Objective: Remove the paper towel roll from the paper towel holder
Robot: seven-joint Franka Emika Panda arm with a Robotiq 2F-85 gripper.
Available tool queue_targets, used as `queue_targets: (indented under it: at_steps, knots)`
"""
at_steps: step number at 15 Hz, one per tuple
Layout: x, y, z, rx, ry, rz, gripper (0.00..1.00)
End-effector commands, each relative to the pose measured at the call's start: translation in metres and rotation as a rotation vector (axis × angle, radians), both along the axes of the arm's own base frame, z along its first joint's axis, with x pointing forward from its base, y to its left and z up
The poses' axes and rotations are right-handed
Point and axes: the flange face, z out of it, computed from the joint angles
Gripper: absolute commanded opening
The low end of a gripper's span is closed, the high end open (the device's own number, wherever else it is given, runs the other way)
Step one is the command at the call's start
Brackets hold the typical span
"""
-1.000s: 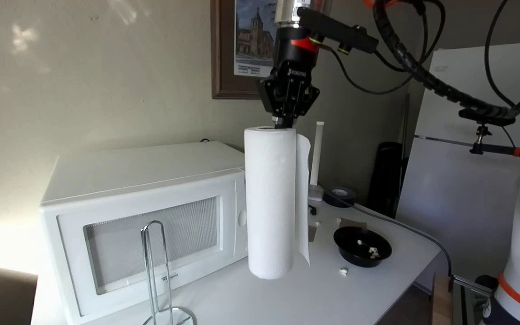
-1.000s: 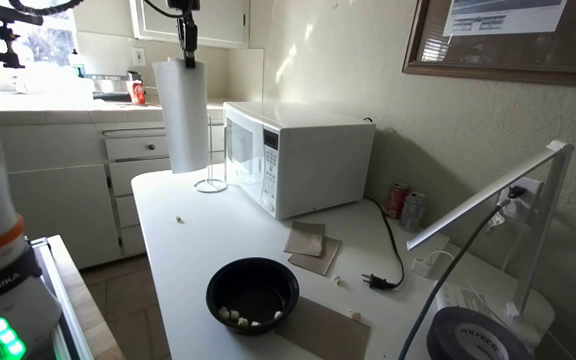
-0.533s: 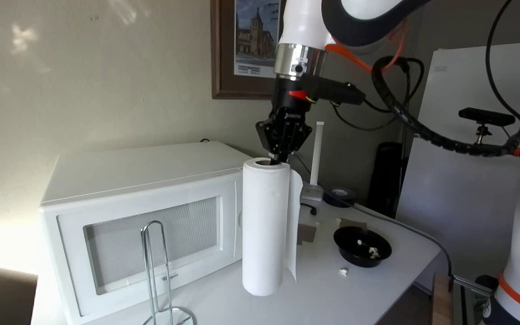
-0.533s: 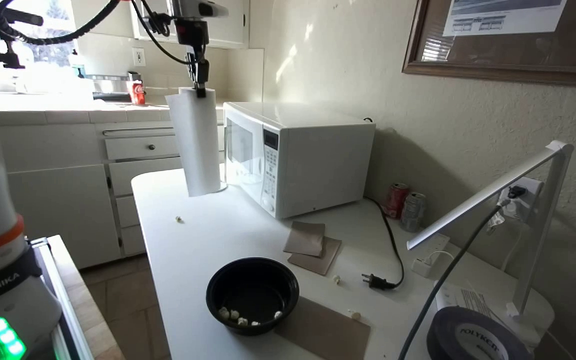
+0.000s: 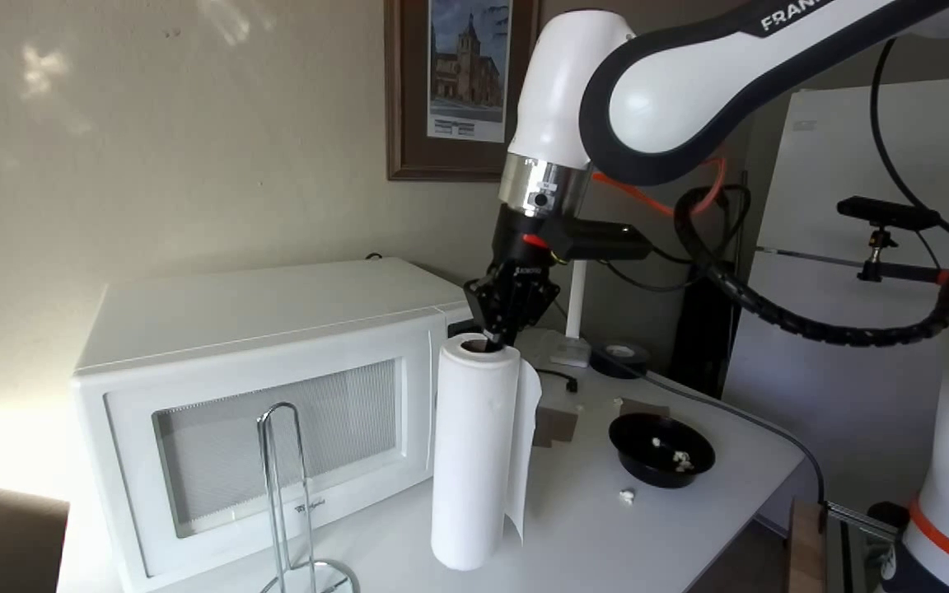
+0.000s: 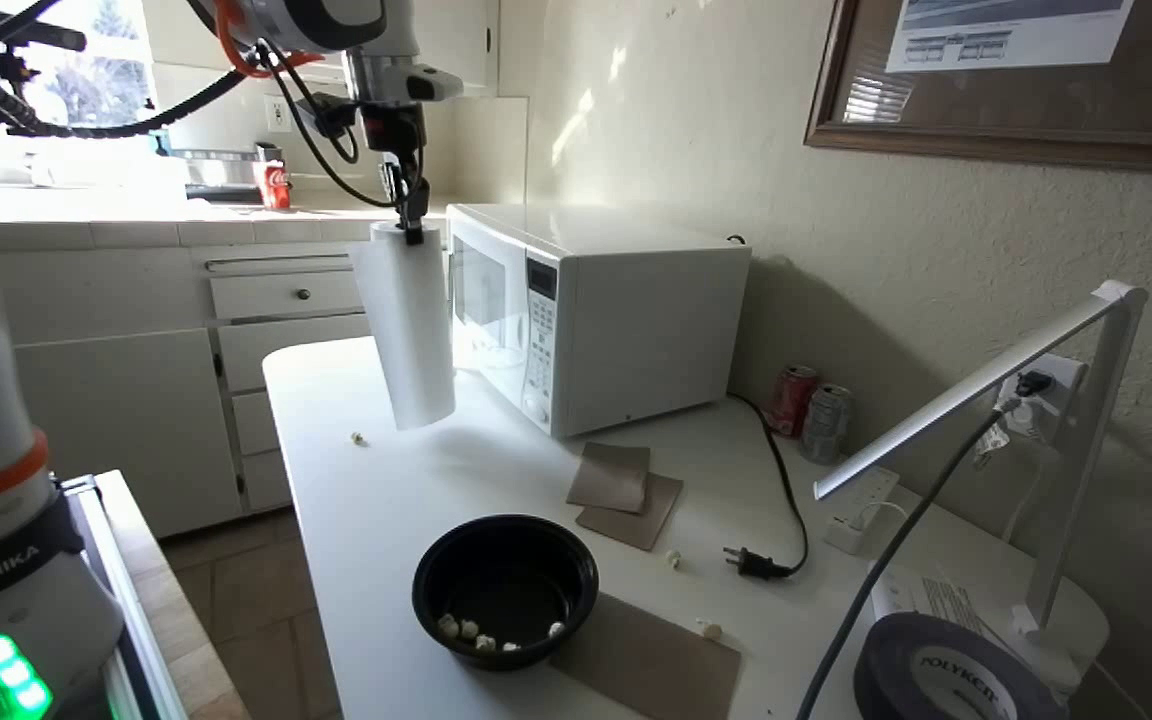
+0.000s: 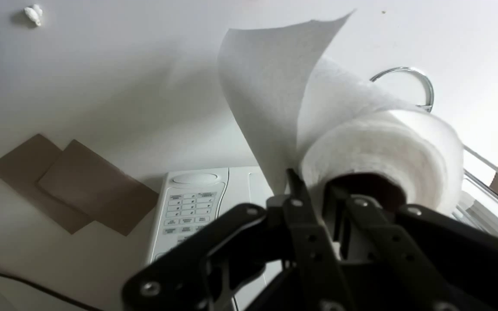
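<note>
The white paper towel roll (image 5: pixel 474 453) hangs slightly tilted in my gripper (image 5: pixel 495 344), off the holder. Its lower end is near the table; I cannot tell whether it touches. In the wrist view my gripper (image 7: pixel 312 185) is shut on the wall of the roll (image 7: pixel 383 142), one finger inside the core and one outside. A loose sheet (image 7: pixel 266 73) hangs off the roll's side. The wire paper towel holder (image 5: pixel 277 494) stands bare in front of the microwave. Its base ring shows in the wrist view (image 7: pixel 401 69); in an exterior view the roll (image 6: pixel 411 330) hides most of it.
The white microwave (image 6: pixel 651 330) stands close beside the roll. A black bowl (image 6: pixel 506 590) with popcorn, brown napkins (image 6: pixel 611 475), a plug cord (image 6: pixel 786 490), a lamp (image 6: pixel 976 390), cans (image 6: pixel 824 425) and a tape roll (image 6: pixel 946 665) are on the white table (image 6: pixel 386 500).
My gripper has lowered the roll toward the table. The gripper stays shut on it. The holder has not moved.
</note>
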Motion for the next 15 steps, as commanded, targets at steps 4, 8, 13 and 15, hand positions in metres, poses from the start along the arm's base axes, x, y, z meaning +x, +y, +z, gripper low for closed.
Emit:
queue_targets:
  at_steps: [4, 8, 13, 15]
  knots:
    - [-0.003, 0.005, -0.024, -0.007, 0.016, 0.019, 0.38]
    - [-0.003, 0.012, -0.012, -0.023, 0.003, 0.031, 0.61]
    - [-0.002, 0.025, 0.022, -0.014, -0.040, 0.041, 0.98]
    - [-0.003, 0.028, 0.038, -0.010, -0.049, 0.048, 1.00]
